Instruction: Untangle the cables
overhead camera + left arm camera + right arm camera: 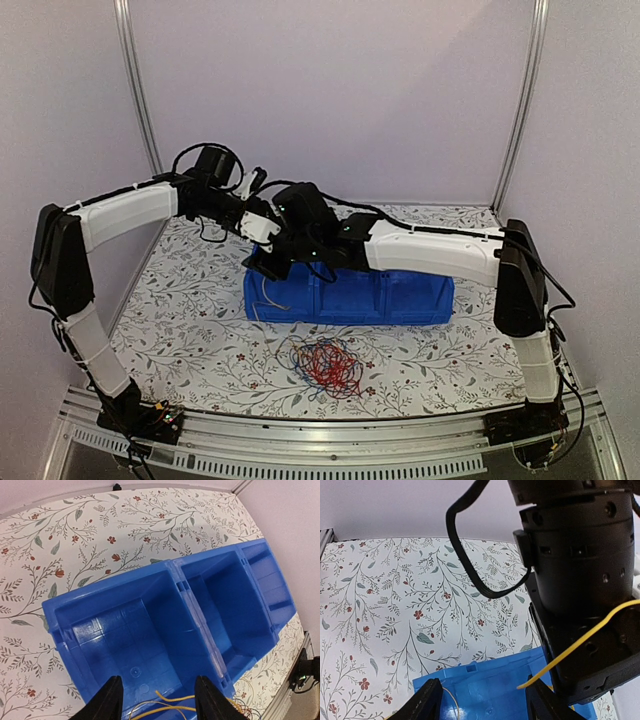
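Note:
The cables (322, 365) lie as a tangle of red, dark blue and yellow-tan wires on the table in front of the blue bin (400, 295). One yellow wire (175, 702) lies loose in the bin's left compartment, below my left gripper (158, 680), which is open and holds nothing. My right gripper (482, 685) hovers open over the same end of the bin (485, 680). A yellow wire (580, 645) crosses the right wrist view in front of the left arm's black wrist (580, 570), its free end beside my right finger. What holds it is hidden.
The bin (115, 582) has three compartments side by side; the middle and right ones hold nothing. Both arms meet above its left end, close together. A thick black arm cable (470, 565) loops in the right wrist view. Walls enclose the floral table (190, 330).

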